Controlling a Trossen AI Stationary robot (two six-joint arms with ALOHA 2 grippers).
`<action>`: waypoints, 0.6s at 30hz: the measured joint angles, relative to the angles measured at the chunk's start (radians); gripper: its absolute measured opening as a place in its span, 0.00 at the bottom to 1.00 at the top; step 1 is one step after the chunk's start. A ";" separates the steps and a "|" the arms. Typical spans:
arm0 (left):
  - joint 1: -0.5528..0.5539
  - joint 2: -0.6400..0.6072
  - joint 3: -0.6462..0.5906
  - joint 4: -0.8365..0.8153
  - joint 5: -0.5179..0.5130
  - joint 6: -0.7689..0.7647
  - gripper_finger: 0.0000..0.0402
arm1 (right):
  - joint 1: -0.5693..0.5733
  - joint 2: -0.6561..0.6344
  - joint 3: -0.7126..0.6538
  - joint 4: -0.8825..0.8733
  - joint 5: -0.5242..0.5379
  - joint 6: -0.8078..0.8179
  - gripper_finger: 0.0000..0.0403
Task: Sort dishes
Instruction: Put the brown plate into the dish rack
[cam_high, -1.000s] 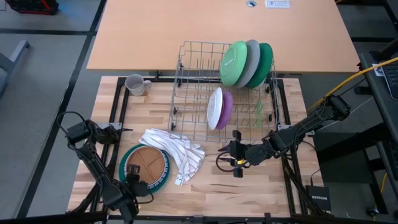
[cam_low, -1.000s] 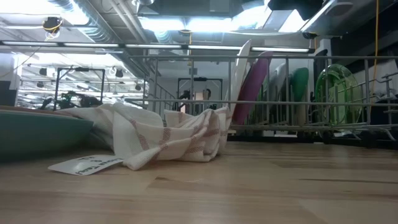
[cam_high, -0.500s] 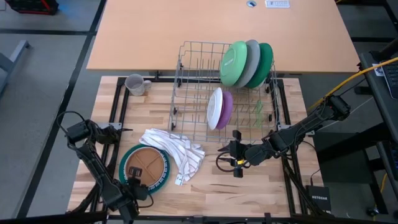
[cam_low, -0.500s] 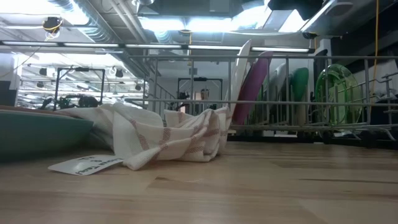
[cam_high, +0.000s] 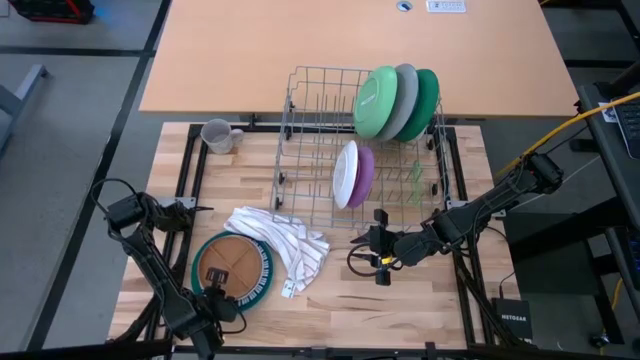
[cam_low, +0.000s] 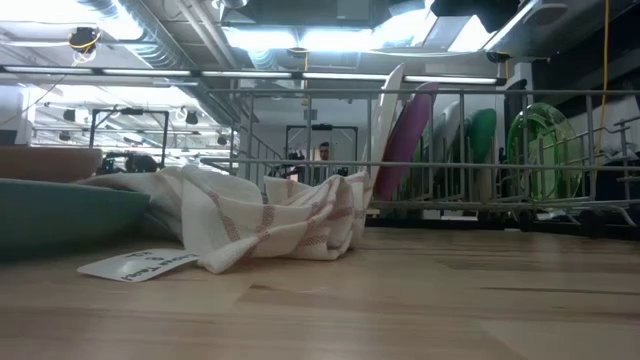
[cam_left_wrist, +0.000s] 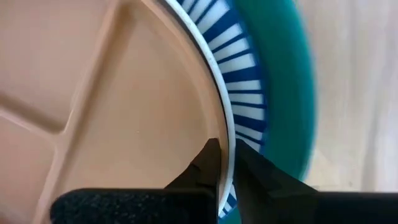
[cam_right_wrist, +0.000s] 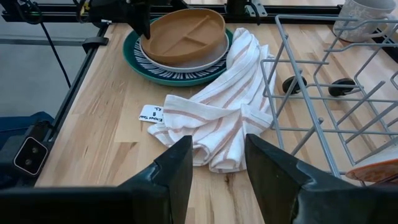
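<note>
A brown divided bowl (cam_high: 235, 262) lies on a teal plate (cam_high: 262, 289) with a striped inner band, at the table's near left. My left gripper (cam_high: 212, 288) is shut on the bowl's rim at its near-left side. The bowl is tipped, its held side raised (cam_right_wrist: 149, 28) and its far side on the plate (cam_right_wrist: 186, 78). My right gripper (cam_high: 378, 258) hovers open before the middle of the wire rack's near side, nothing between its fingers (cam_right_wrist: 214, 165). A striped white cloth (cam_high: 285, 245) lies against the teal plate's right edge. My left gripper pinches the brown bowl's rim (cam_left_wrist: 225, 140) between its two fingers, one inside the bowl and one outside. The fingers come from above, pointing steeply down, across the rim. The held side is lifted off the teal plate (cam_left_wrist: 283, 81); the opposite side rests on it.
The grey wire rack (cam_high: 310, 110) stands mid-table, holding green (cam_high: 375, 100), grey and teal plates at its back right and a white (cam_high: 346, 172) and a purple plate in the middle. A grey mug (cam_high: 218, 135) sits at the far left. A paper tag (cam_right_wrist: 151, 114) lies by the cloth.
The brown bowl has tipped: in the low view its rim at the left now stands higher above the teal plate than before. The bowl's other side has stayed on the plate. My right gripper has kept still.
</note>
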 joint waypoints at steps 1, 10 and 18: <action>0.000 0.000 0.007 0.001 0.005 0.008 0.04 | 0.000 0.000 0.000 0.000 0.000 0.000 0.37; 0.012 0.000 0.063 0.005 -0.009 0.036 0.02 | 0.000 0.006 0.000 0.022 0.000 0.002 0.37; 0.040 0.000 0.063 0.002 -0.017 0.102 0.02 | -0.001 0.153 0.000 0.346 -0.079 -0.292 0.37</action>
